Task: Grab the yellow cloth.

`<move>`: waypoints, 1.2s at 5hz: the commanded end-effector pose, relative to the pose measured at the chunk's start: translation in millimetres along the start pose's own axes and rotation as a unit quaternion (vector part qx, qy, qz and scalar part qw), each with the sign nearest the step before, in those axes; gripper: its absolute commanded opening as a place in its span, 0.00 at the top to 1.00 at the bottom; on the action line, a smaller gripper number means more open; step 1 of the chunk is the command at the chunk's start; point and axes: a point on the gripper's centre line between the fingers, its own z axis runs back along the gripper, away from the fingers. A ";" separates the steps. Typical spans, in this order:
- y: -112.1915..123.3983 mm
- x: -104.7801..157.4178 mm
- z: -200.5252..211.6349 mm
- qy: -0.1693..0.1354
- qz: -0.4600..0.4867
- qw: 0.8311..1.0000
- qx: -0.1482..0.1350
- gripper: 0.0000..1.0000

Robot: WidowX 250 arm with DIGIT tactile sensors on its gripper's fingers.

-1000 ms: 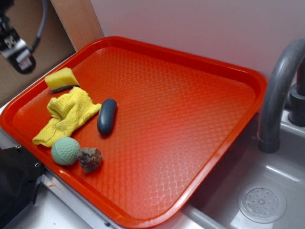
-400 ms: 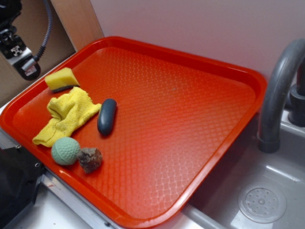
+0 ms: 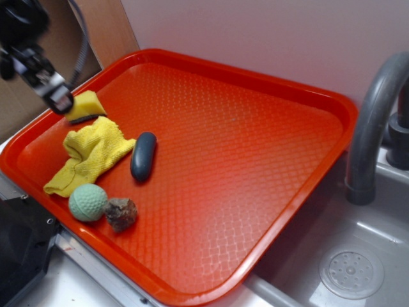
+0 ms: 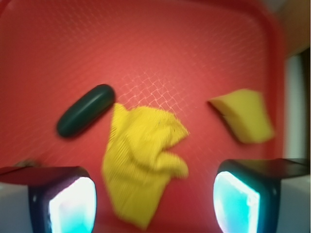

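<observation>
- The gripper (image 3: 56, 96) is swinging in over the red tray's (image 3: 287, 83) left corner, having come lower and closer.
- Jaws are wide open, holding nothing.
- The yellow cloth (image 4: 141, 158) is lying crumpled below, between the fingers (image 4: 73, 206), beside the sponge (image 4: 245, 116).

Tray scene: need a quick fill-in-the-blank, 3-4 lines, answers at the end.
1. The cloth lies on a tray coloured ____.
2. The ball near the cloth is ____ in colour.
3. In the wrist view the pincer has its jaws ____, with the cloth between them.
4. The dark oblong lies on the cloth's side facing the ____ of the tray.

Missing words: red; green; open; middle
</observation>
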 end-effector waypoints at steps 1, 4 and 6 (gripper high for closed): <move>1.9 20.0 -59.0 -0.053 -0.026 0.997 0.048 0.00; -12.2 20.8 -49.6 -0.055 -0.023 0.998 0.030 1.00; -15.3 19.7 -44.9 -0.054 -0.025 0.997 0.038 1.00</move>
